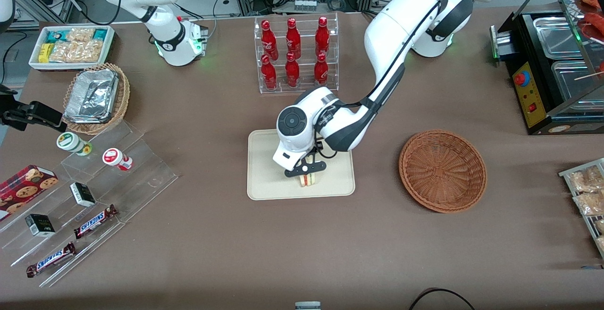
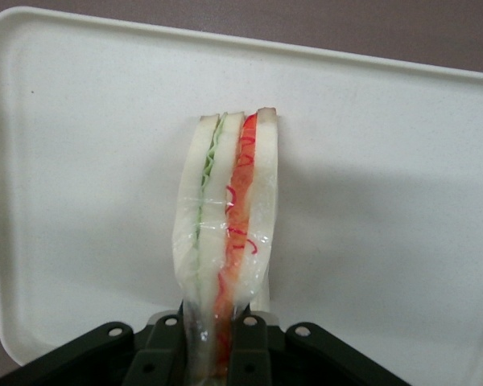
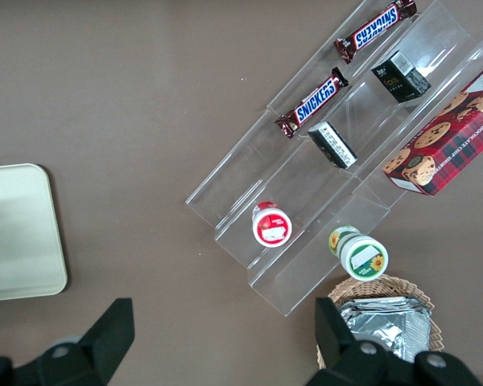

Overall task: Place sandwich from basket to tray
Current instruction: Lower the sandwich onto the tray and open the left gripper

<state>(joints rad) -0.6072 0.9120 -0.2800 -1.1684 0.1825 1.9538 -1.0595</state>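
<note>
**Setting the sandwich on the tray**

Front view: the gripper (image 1: 306, 173) hangs low over the tray (image 1: 264, 168), its fingers pinching one sandwich (image 1: 307, 180), which stands on edge near the tray edge closest to the camera. One basket (image 1: 442, 170) sits well apart, toward the working arm's end of the table, with nothing visible in it. Six red bottles (image 1: 293, 50) stand in a clear rack farther from the camera than the tray.

Left wrist view: the fingers (image 2: 165, 342) press together on one end of the sandwich (image 2: 229, 217), squeezing its film wrap; the other end points away over the tray (image 2: 386, 201). Three bread layers show, with a green stripe and a red one between them. Judged from this, the wedge is light, soft and easily crushed, and its film looks slippery; a gentle hold across the flat bread faces suits it best.

Right wrist view: one tray (image 3: 16, 233) corner shows; the right gripper's fingers appear, but no sandwich.
</note>
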